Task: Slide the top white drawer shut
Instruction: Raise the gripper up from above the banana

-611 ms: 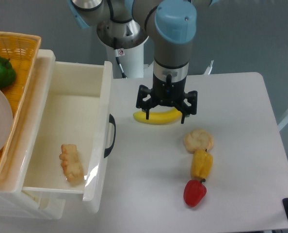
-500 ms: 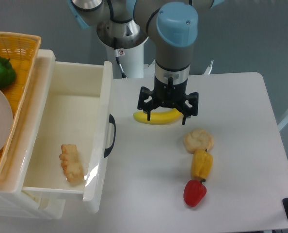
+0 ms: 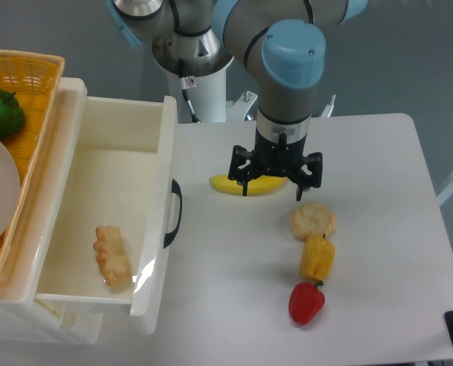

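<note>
The top white drawer (image 3: 104, 221) stands pulled far out, while the claw (image 3: 277, 177), spread wide and empty, hovers well right of its handle (image 3: 173, 213).

Single fixed view, mounted high, looking steeply down on the white table (image 3: 364, 305) from the side opposite the arm's base (image 3: 196, 53), which sits at the top edge of frame. Mid-range: most of the table fits, though its near edge is partly cut. The top white drawer (image 3: 104, 221) fills the left third, its cabinet cropped at left. A yellow wicker basket (image 3: 28, 69) beyond the drawer runs off the top-left corner. No second view shares the scene.
</note>
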